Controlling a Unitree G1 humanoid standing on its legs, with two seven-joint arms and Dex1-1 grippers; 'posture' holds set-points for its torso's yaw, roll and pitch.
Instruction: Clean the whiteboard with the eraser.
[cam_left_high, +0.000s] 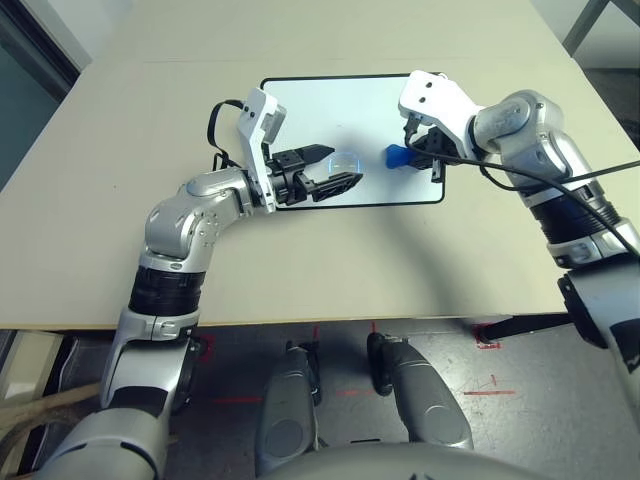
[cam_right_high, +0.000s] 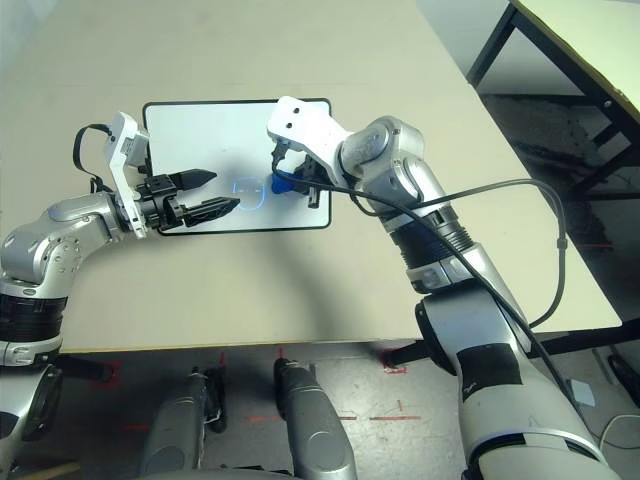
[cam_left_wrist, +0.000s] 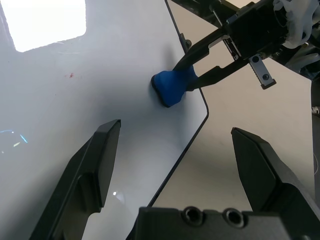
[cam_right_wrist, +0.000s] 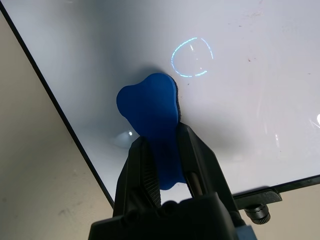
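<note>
Whiteboard (cam_left_high: 330, 110) flat on table (cam_left_high: 120, 230), almost wholly white; blue drawn outline left near middle, faint smudges beside. Eraser (cam_right_wrist: 150, 107) pressed on board close to its right-hand short edge, clamped between right gripper (cam_right_wrist: 165, 155) fingers. Left gripper (cam_left_high: 340, 184) over board's near edge, jaws wide apart, empty. Judged nearly finished: blue outline still to wipe off.

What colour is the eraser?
Bright blue eraser, clearest in the right wrist view.
</note>
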